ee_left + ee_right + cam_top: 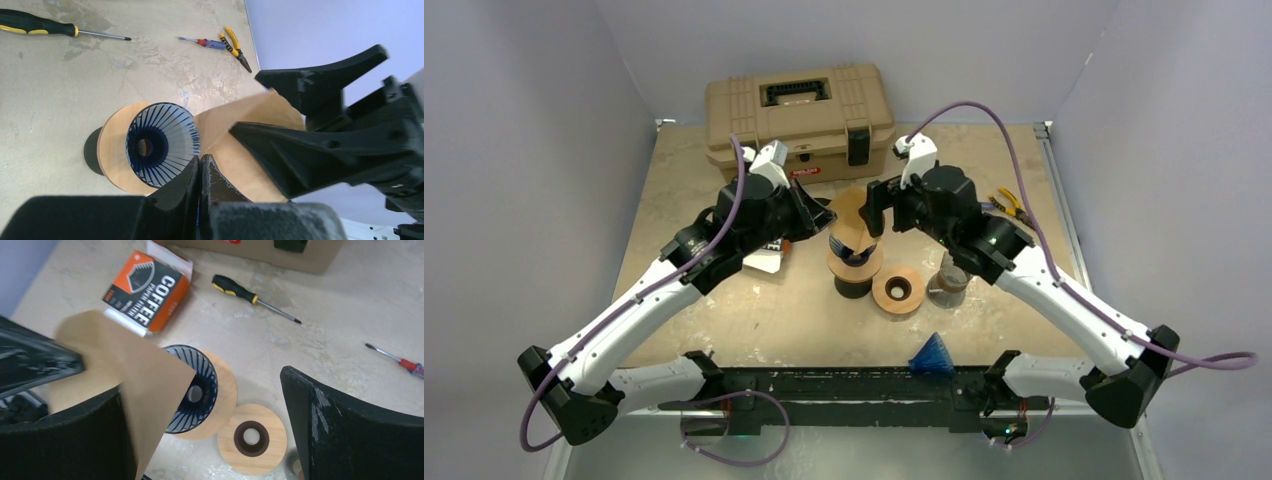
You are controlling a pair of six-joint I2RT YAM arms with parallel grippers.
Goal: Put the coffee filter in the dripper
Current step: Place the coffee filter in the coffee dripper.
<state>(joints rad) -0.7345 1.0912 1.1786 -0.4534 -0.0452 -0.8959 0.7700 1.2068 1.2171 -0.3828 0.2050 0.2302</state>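
The brown paper coffee filter [852, 216] hangs in the air just above the dripper [854, 254], a blue-ribbed glass cone on a round wooden base. My left gripper [200, 161] is shut on the filter's [240, 150] near edge, right beside the dripper's rim [161, 142]. My right gripper [210, 435] is open wide, its fingers [310, 87] on either side of the filter's far part. In the right wrist view the filter [125, 365] covers the dripper's left half [200, 390].
A second wooden ring [898, 290] and a glass cup [949, 285] stand right of the dripper. A spare blue dripper [932, 355] lies near the front. A tan toolbox [799, 115], coffee filter box [147, 292], screwdrivers [240, 292] and pliers [1009, 205] are around.
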